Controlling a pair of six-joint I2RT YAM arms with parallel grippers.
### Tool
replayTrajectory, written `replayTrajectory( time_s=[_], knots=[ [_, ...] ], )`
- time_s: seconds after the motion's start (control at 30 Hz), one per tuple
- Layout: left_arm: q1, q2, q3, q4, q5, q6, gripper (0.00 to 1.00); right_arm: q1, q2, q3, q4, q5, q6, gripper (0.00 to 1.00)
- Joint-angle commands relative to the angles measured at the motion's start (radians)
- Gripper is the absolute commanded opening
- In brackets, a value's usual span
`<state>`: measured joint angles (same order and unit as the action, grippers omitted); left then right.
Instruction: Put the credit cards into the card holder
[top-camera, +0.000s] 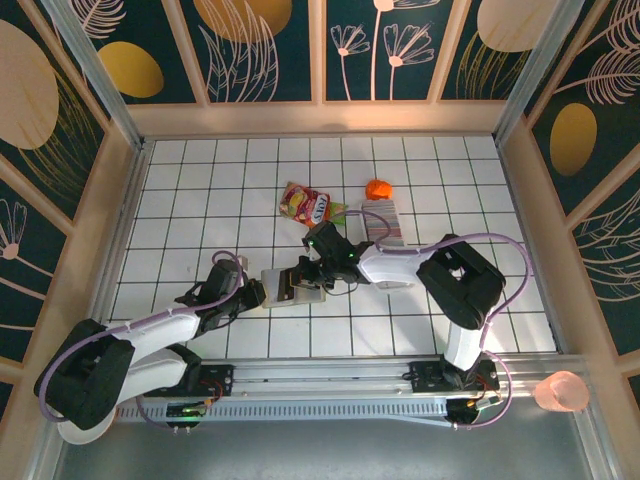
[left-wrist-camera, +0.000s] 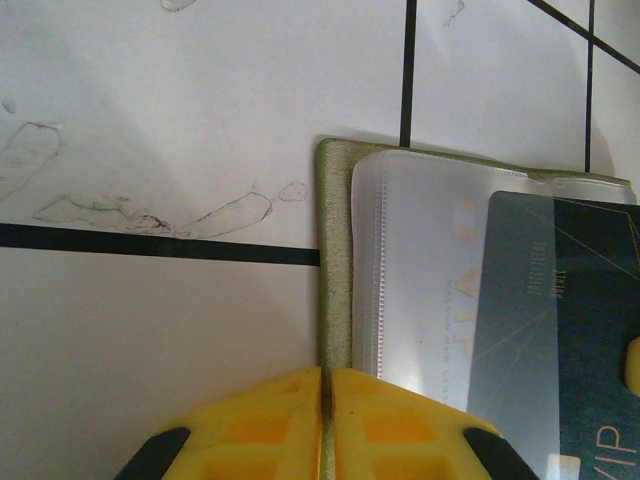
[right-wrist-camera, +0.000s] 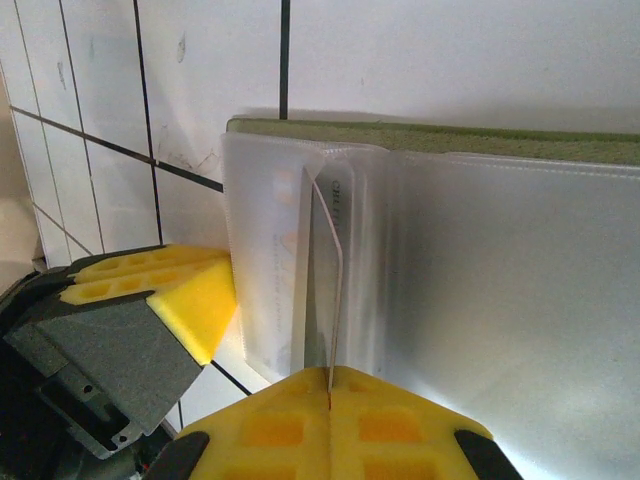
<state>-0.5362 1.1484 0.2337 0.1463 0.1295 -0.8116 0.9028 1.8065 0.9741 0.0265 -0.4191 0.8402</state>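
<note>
The olive-green card holder (top-camera: 287, 285) lies open on the tiles, its pale clear sleeves (left-wrist-camera: 420, 280) facing up. My left gripper (left-wrist-camera: 327, 372) is shut on the holder's green edge (left-wrist-camera: 335, 250), at its left side (top-camera: 258, 293). My right gripper (right-wrist-camera: 330, 370) is shut on one thin dark card (right-wrist-camera: 336, 250), seen edge-on and slightly bowed, its far end inside a sleeve of the card holder (right-wrist-camera: 430, 140). In the top view that gripper (top-camera: 318, 280) hovers over the holder's right side. The remaining credit cards (top-camera: 381, 222) stand packed on edge behind it.
A colourful snack packet (top-camera: 305, 204) and a small orange object (top-camera: 378, 189) lie behind the holder. A pink cup (top-camera: 562, 392) sits off the table at the near right. The left gripper's yellow finger (right-wrist-camera: 175, 290) appears beside the holder in the right wrist view.
</note>
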Motion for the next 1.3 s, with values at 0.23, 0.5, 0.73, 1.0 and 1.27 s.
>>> replayTrajectory(
  time_s=[0.23,0.5,0.73,1.0,1.27],
  knots=[
    [-0.004,0.019,-0.006,0.009,0.009,0.021,0.10,-0.005,0.027,0.082,-0.170,0.066,-0.094,0.15],
    [-0.004,0.013,-0.008,0.007,0.006,0.023,0.09,-0.003,0.037,0.115,-0.230,0.119,-0.128,0.29],
    [-0.004,0.007,-0.012,0.009,0.007,0.022,0.09,0.018,0.079,0.152,-0.221,0.106,-0.122,0.26],
    [-0.004,0.001,-0.017,0.010,0.005,0.023,0.09,0.048,0.111,0.204,-0.213,0.097,-0.110,0.25],
    [-0.003,-0.031,-0.018,-0.004,-0.018,0.013,0.12,0.073,0.127,0.232,-0.171,0.085,-0.084,0.24]
  ],
)
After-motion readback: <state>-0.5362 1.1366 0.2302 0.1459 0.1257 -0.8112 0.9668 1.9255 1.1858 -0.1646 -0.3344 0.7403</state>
